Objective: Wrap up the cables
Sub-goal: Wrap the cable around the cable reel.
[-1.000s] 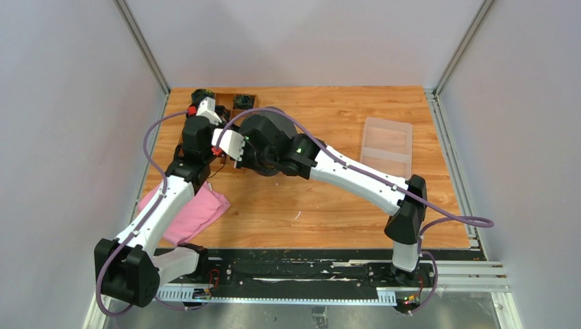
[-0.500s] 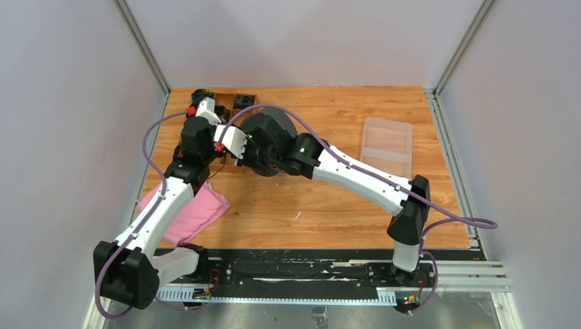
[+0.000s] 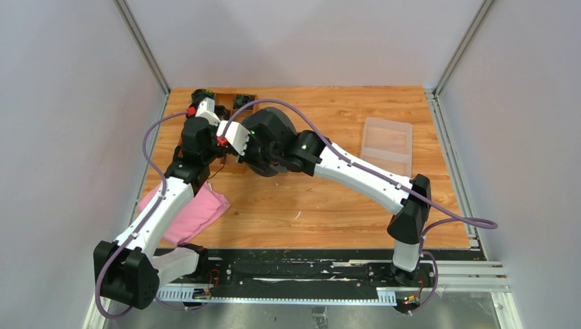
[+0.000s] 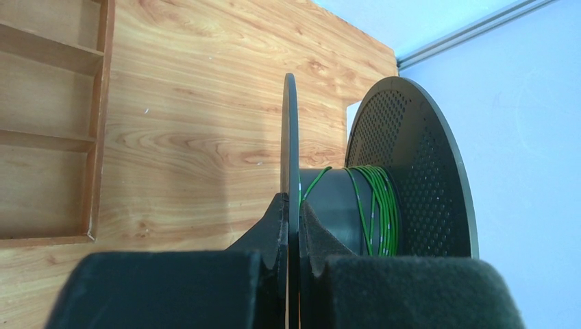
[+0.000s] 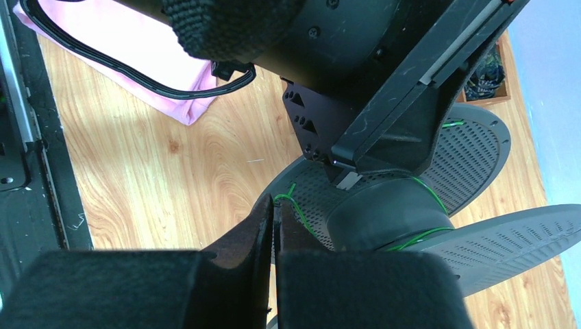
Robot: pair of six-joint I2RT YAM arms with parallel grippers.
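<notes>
A black spool (image 3: 273, 127) is held on edge in the air above the table. My left gripper (image 4: 293, 207) is shut on its thin near flange (image 4: 290, 130). Thin green cable (image 4: 381, 205) is wound in several turns round the grey hub (image 4: 336, 205), close to the perforated far flange (image 4: 418, 171). In the right wrist view my right gripper (image 5: 274, 204) is shut on the loose end of the green cable (image 5: 290, 199), which runs across the perforated flange (image 5: 473, 154) to the hub (image 5: 384, 216). The left arm's wrist (image 5: 370, 62) hangs just above.
A wooden compartment tray (image 3: 236, 99) sits at the back left corner, seen also as a wooden tray (image 4: 48, 116) left of the spool. A pink cloth (image 3: 195, 212) lies front left. A clear plastic box (image 3: 388, 145) stands at the right.
The right wrist has turned slightly. Both grips are unchanged.
</notes>
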